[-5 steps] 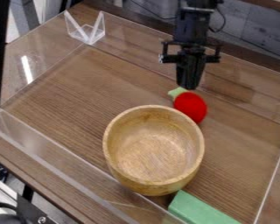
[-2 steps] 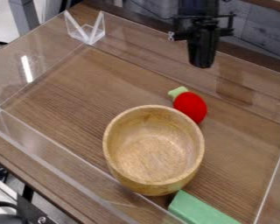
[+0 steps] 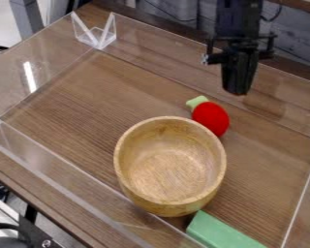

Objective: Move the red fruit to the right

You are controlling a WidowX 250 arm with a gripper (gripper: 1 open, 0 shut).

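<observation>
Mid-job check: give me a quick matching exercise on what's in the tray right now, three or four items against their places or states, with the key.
Things:
1. red fruit
2. wooden bowl
3. green block
4. gripper

Places or states:
A. at the bottom edge of the view, below the bowl
B. shut, up in the air above the wood floor, holding nothing
C. lying on the wood just beyond the bowl's far right rim
D. empty, upright, in the near middle of the tray

Pairs: 1-C, 2-D, 3-A, 4-B
</observation>
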